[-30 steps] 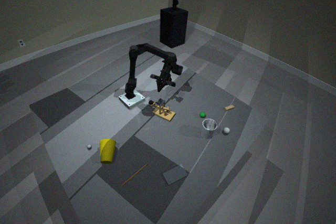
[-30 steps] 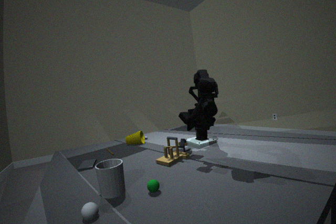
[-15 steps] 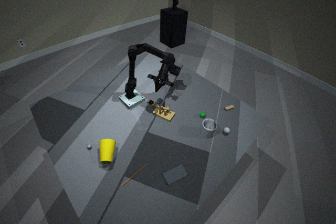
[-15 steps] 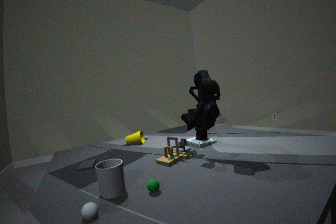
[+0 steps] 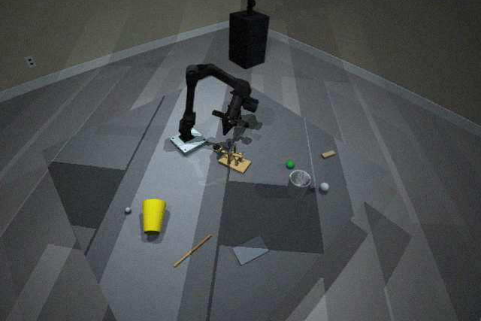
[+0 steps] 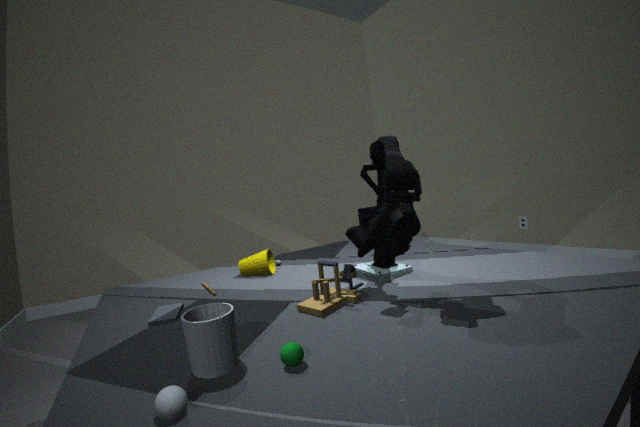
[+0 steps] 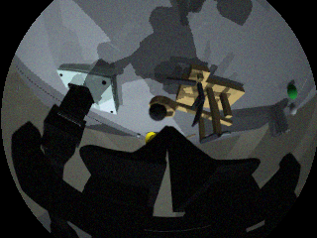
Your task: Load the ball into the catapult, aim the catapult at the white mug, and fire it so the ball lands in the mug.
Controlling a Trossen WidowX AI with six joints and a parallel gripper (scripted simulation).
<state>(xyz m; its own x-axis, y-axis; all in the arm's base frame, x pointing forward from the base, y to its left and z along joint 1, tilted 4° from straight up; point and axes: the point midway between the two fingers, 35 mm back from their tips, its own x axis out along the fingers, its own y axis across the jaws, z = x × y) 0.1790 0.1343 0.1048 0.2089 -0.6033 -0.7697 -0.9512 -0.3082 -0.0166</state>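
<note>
The wooden catapult (image 5: pixel 243 166) (image 6: pixel 314 307) (image 7: pixel 234 91) stands near the arm's base, its cup end towards the base. A black round shape (image 5: pixel 216 148) (image 7: pixel 158 111) at the cup looks like a ball in it, though it is too dark to be certain. The whitish-grey mug (image 5: pixel 300 179) (image 6: pixel 211 344) stands upright beyond the catapult's other end. A green ball (image 5: pixel 289 164) (image 6: pixel 292 354) (image 7: pixel 292 91) and a white ball (image 5: pixel 324 186) (image 6: pixel 171 402) lie near the mug. My gripper (image 5: pixel 225 133) (image 7: pixel 168 130) is shut and empty, above the catapult and clear of it. In the exterior view its fingertips cannot be made out.
A yellow cup (image 5: pixel 153 216) (image 6: pixel 256 263) lies on its side beside a small white ball (image 5: pixel 128 210) (image 6: pixel 278 262). A wooden stick (image 5: pixel 192 250), a grey plate (image 5: pixel 250 250) and a wooden block (image 5: pixel 328 153) lie farther out. Another arm stands on a black pedestal (image 5: pixel 248 39).
</note>
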